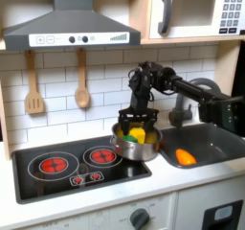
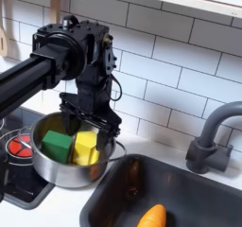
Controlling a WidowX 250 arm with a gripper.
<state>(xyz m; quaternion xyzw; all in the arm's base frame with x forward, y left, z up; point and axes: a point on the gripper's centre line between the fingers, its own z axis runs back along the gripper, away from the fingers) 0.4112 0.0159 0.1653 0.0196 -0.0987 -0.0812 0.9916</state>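
Orange carrot lies in the sink, nearest the viewer. Behind it, the gripper hangs jaws spread and empty around the yellow block beside a green block in the steel pot.

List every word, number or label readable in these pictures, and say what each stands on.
"01:30": on the microwave display in the first exterior view, faint, so the reading is unsure.
Microwave keypad: markings too small to read.
Range hood controls: blurred, unreadable.
Stove knobs: no legible marks.
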